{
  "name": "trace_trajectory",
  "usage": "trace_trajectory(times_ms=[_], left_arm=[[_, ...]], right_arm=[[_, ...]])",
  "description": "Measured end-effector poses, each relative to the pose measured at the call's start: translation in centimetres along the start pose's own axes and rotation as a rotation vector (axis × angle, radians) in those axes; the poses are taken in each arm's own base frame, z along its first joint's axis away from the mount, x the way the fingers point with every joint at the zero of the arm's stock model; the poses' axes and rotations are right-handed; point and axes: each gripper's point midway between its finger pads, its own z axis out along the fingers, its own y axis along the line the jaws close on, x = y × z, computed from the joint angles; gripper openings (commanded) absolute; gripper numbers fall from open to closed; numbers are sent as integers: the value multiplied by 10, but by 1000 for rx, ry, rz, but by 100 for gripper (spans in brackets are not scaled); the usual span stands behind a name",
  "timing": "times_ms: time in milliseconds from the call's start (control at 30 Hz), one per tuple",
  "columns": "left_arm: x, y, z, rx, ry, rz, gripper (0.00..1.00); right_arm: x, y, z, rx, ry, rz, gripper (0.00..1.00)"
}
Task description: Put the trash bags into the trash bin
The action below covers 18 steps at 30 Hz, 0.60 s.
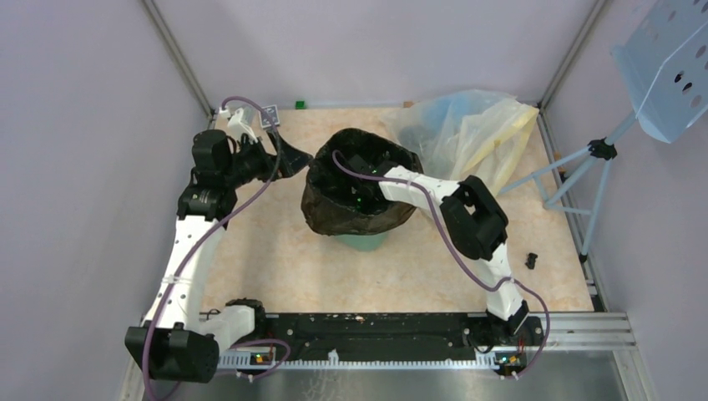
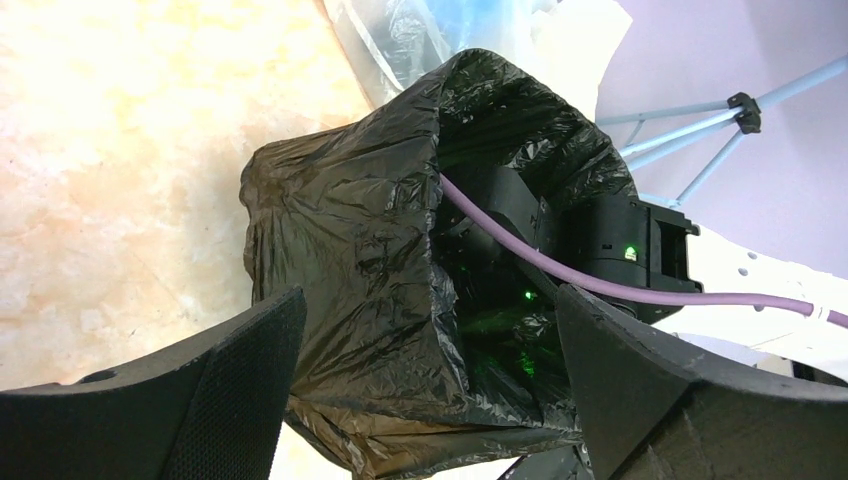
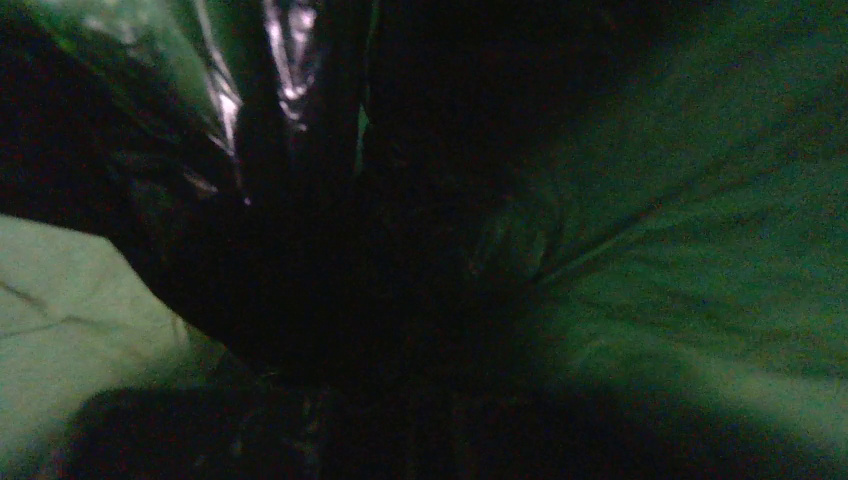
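Pale lilac walls (image 1: 75, 125) close in a beige marbled table (image 1: 267, 259), with a blue perforated tray on a stand (image 1: 668, 67) at the right and clear and yellowish bags (image 1: 476, 125) heaped in the far right corner. Mid-table stands the trash bin (image 1: 364, 242), the trash bag (image 1: 334, 209) draped over its rim, mouth open upward. The left gripper (image 2: 428, 300) hangs just beside the bag, spread wide and empty, while the right gripper (image 1: 359, 192) is sunk inside, its jaws lost in the dark.
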Motion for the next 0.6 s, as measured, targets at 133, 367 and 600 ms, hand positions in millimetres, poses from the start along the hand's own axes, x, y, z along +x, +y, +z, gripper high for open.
trace_trajectory(times_ms=[133,367,600], left_arm=[[-1,1,0,-11,13,16,99],[-6,-1,-1,-16,17,32,99],[-5,2,1,-25,32,26,99]], right_arm=[[-2,0,-1,-8,0,3,0],[-5,-4,-9,24,-21,-1,0],[-27,14,-45,7,-122,-35,0]])
